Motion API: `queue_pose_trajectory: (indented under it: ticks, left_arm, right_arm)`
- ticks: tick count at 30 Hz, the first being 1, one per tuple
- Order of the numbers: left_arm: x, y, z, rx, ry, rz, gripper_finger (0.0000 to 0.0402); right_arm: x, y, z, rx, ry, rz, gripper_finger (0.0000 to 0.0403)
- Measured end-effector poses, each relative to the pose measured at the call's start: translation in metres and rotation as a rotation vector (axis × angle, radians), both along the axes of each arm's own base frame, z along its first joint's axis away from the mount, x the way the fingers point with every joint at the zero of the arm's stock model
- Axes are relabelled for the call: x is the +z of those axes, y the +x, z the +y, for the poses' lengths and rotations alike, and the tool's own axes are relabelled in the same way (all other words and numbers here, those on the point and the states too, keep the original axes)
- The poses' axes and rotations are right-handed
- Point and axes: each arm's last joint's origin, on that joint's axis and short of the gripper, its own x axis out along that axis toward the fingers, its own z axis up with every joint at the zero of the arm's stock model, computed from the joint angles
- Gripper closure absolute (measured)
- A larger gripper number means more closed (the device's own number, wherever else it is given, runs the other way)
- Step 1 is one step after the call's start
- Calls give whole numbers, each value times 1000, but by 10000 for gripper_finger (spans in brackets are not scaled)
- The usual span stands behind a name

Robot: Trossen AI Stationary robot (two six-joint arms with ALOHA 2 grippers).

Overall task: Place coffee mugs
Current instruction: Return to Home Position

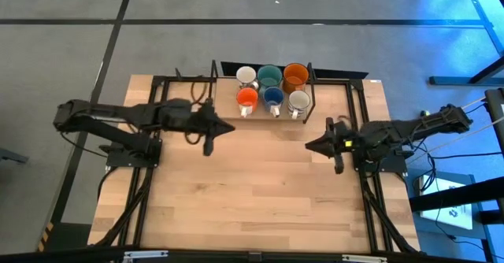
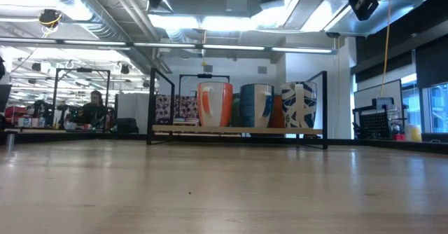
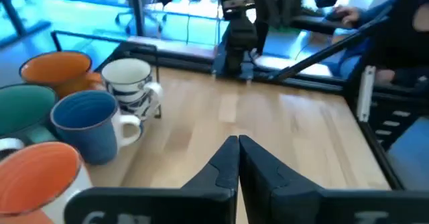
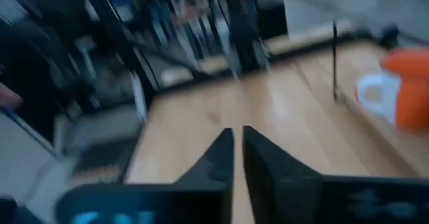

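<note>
Six coffee mugs stand on their bases in two rows inside a black-framed rack (image 1: 313,90) at the table's far edge. The back row holds a white mug (image 1: 246,75), a teal mug (image 1: 269,75) and an orange mug (image 1: 295,75). The front row holds a mug that is orange-red inside (image 1: 247,99), a blue mug (image 1: 273,98) and a white/grey mug (image 1: 298,101). My left gripper (image 1: 227,127) hovers shut just left of and nearer than the rack. My right gripper (image 1: 309,146) hovers shut nearer than the rack's right end. In the left wrist view the blue mug (image 3: 87,120) and a patterned white mug (image 3: 131,83) show beside the shut fingers (image 3: 238,147).
Bare wooden tabletop (image 1: 252,200) spreads from the rack to the near edge. Black frame rails run along the table's left side (image 1: 146,184) and right side (image 1: 370,200). In the low view a person (image 2: 92,108) sits far off in the room behind.
</note>
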Motion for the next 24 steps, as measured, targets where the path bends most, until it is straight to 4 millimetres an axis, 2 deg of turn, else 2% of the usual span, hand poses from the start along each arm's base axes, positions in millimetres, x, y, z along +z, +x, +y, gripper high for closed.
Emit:
queue_pose_trajectory:
  ticks: [3,7,12,18,24]
  left_arm:
    - [-14,-18,-10,-38,-19,-7,395]
    - [-36,-31,-13,-22,50,39,387]
    - [-73,-36,-19,-62,82,65,387]
    - [-113,-51,-23,-101,89,-111,386]
    - [-129,-77,-17,-30,97,-177,386]
  right_arm:
    - [-14,-15,-5,-29,8,-68,397]
    - [-25,-33,-12,-75,12,-79,376]
    - [-23,-45,-14,-60,14,-91,362]
    - [-34,-52,-16,-34,-58,-145,361]
    - [-56,-59,-18,-20,-40,-229,362]
